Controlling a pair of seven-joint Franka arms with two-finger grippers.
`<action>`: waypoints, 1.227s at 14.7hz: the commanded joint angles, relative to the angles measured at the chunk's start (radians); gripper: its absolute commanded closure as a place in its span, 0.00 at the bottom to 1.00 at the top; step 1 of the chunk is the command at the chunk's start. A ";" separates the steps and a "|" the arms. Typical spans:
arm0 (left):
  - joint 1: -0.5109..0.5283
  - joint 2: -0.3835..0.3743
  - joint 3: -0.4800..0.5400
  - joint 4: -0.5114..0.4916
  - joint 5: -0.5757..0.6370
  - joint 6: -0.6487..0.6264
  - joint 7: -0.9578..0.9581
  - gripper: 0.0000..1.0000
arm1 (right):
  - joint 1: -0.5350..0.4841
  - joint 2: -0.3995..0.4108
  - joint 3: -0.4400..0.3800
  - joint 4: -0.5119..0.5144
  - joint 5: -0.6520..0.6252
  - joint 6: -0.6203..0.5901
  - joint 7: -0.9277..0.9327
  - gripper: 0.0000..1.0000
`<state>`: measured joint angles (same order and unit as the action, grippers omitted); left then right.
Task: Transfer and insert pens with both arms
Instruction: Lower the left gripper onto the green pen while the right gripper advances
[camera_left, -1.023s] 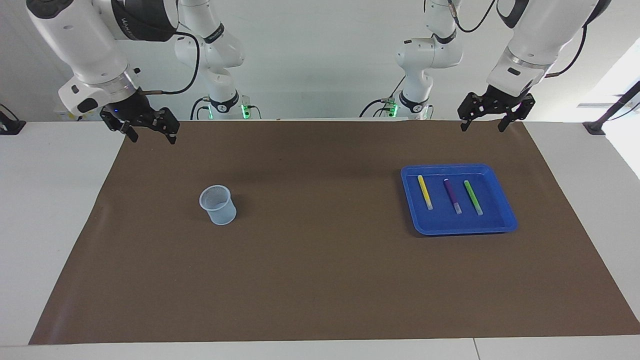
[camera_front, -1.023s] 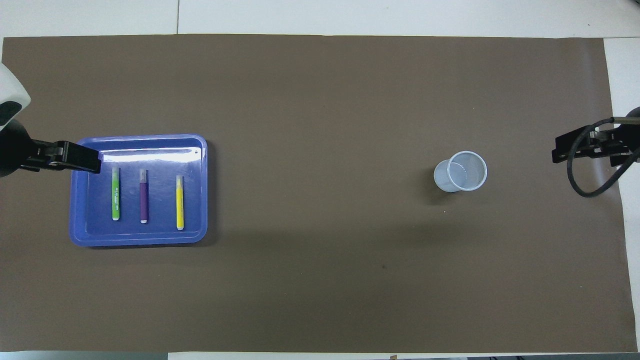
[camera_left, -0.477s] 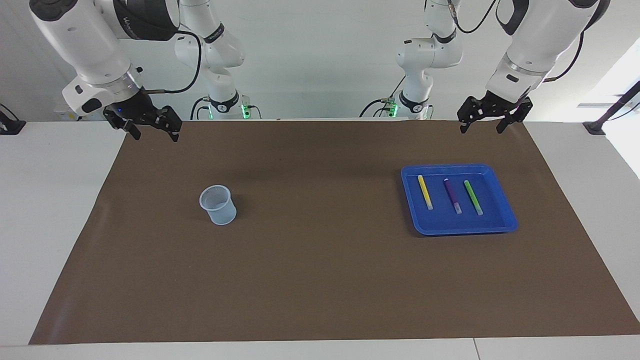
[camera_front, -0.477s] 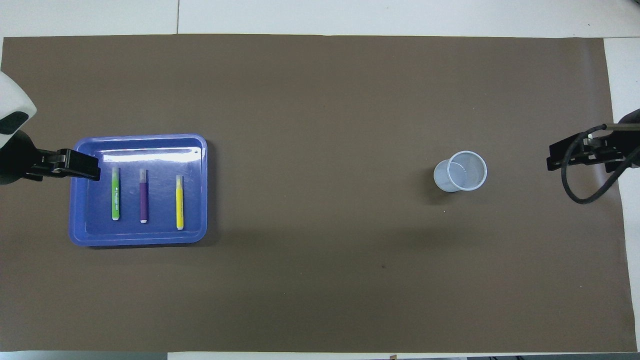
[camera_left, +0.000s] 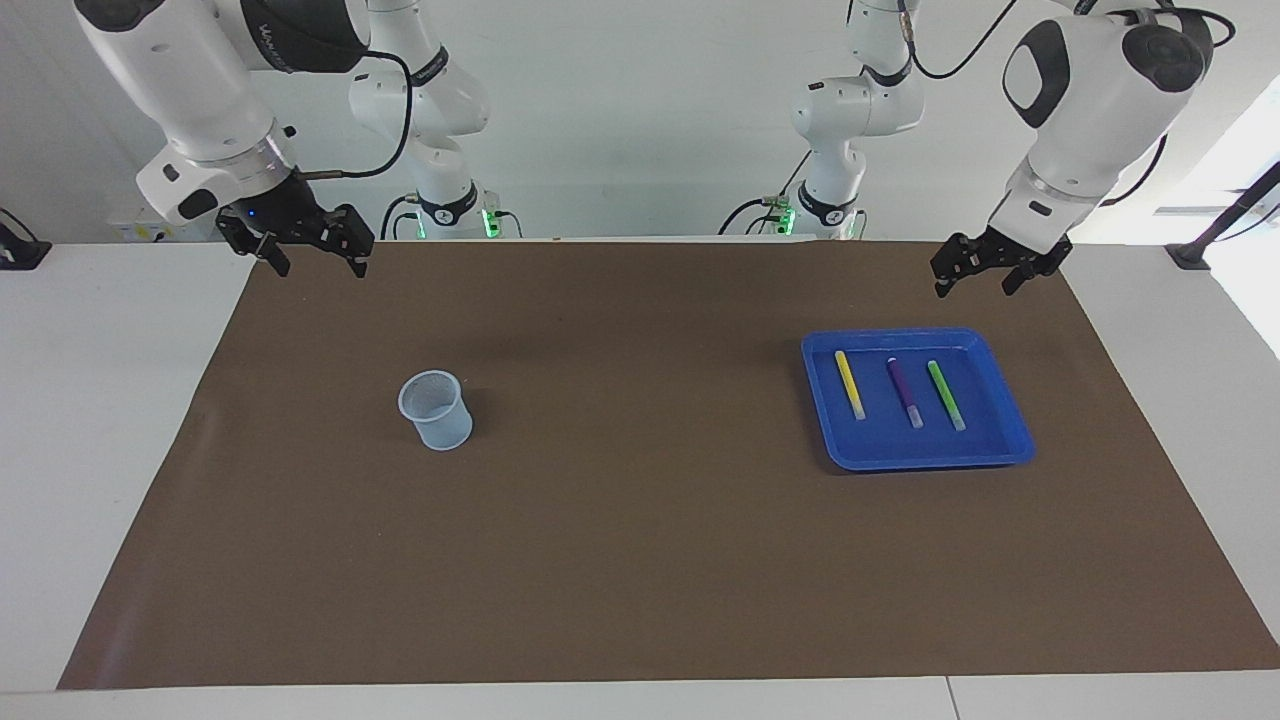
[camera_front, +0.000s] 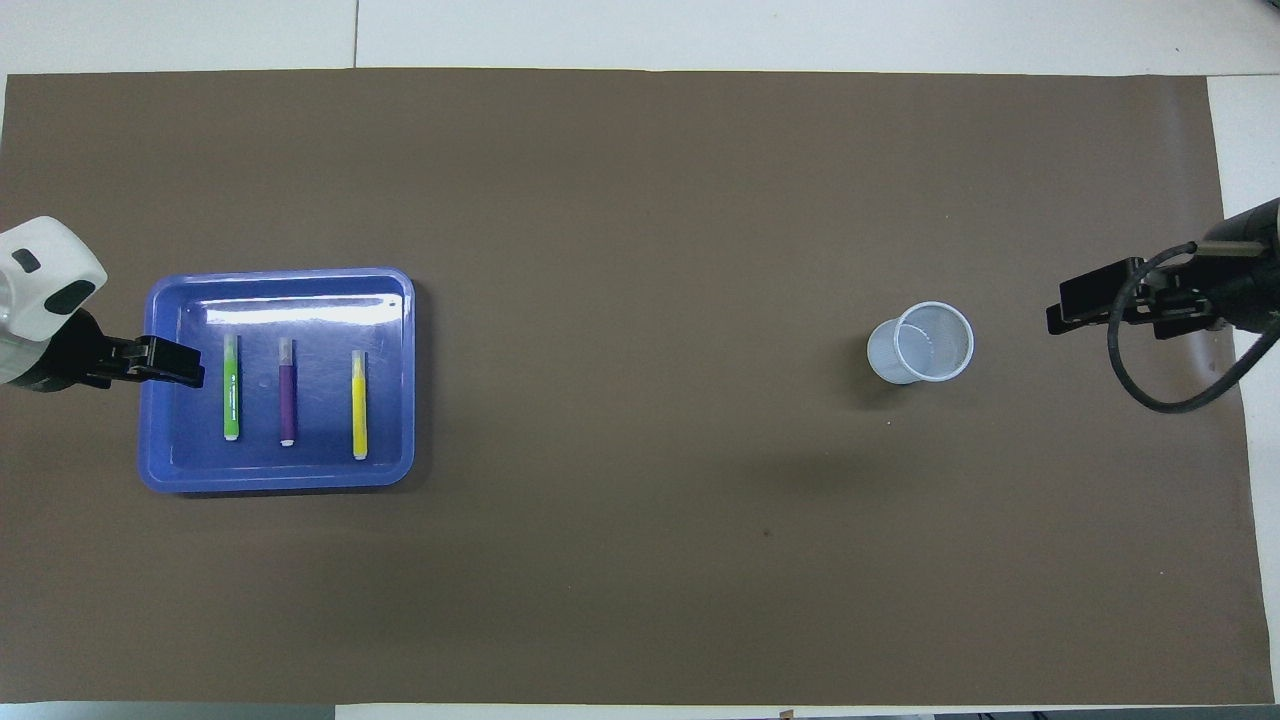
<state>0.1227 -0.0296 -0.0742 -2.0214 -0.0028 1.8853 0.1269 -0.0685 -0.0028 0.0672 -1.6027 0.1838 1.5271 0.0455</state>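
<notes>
Overhead view showed my left gripper (camera_front: 165, 362) spread above the tray (camera_front: 160, 470) rim; descending there risked snagging it, missing the green pen (camera_front: 231, 388).

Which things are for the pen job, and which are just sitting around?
For the job:
- yellow pen
- purple pen
- green pen
- blue tray holding them
- mesh cup
- left end effector, right end effector, both open

Just there:
- brown mat
- small white arms
</notes>
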 joint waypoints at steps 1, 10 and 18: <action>0.034 0.065 0.001 -0.065 -0.013 0.150 0.066 0.01 | -0.005 -0.039 0.000 -0.078 0.106 0.057 0.009 0.00; 0.060 0.175 -0.001 -0.155 -0.013 0.344 0.088 0.23 | 0.027 -0.151 0.002 -0.348 0.537 0.298 0.228 0.00; 0.046 0.224 -0.001 -0.154 -0.013 0.403 0.088 0.34 | 0.134 -0.172 0.003 -0.437 0.629 0.466 0.238 0.03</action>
<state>0.1749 0.1918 -0.0793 -2.1662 -0.0028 2.2642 0.1978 0.0660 -0.1374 0.0702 -1.9961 0.7898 1.9721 0.2741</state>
